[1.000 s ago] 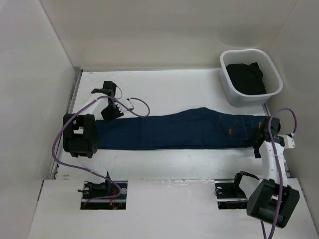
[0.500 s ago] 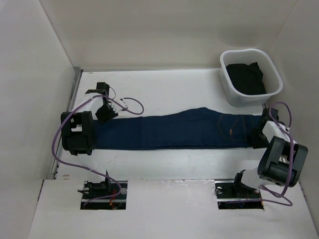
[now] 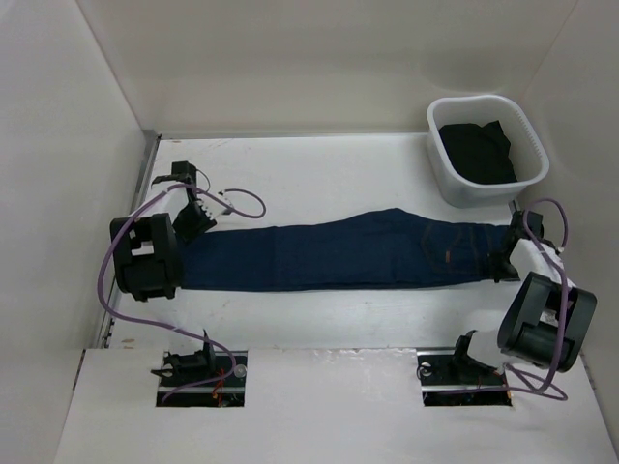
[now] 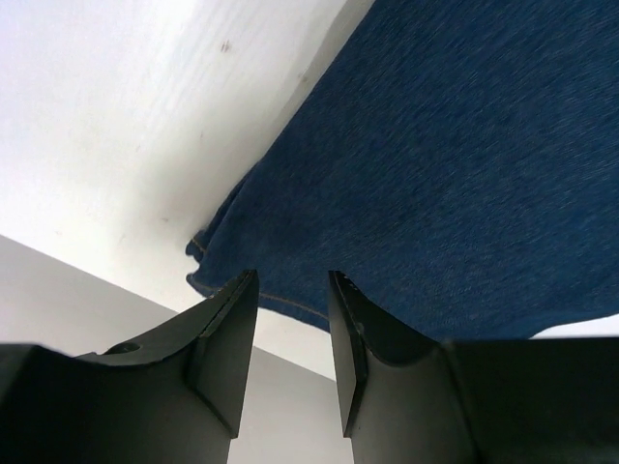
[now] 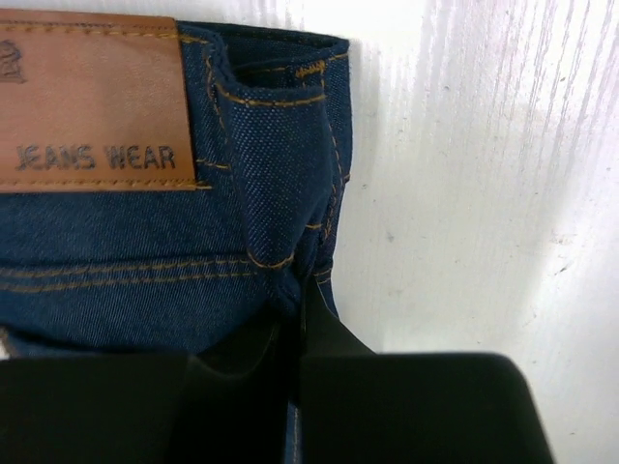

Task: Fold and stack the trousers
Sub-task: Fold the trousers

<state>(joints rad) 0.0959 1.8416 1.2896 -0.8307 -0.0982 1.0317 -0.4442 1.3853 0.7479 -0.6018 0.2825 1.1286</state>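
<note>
1. Lying flat across the table (image 3: 319, 174), the jeans (image 3: 338, 256) are stretched left to right, waistband to the right, near a basket (image 3: 474, 196).
2. The right gripper (image 5: 295, 314) is clamped shut on the waistband corner beside the leather patch (image 5: 92, 101).
3. The left gripper (image 4: 288, 282) is held at the hem, jaws apart.

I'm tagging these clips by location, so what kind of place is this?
Probably a robot lab test cell, not a home: plain white walls enclose a white table, the left arm and right arm are mounted at its near edge, and the trousers lie flat near a white basket.
</note>
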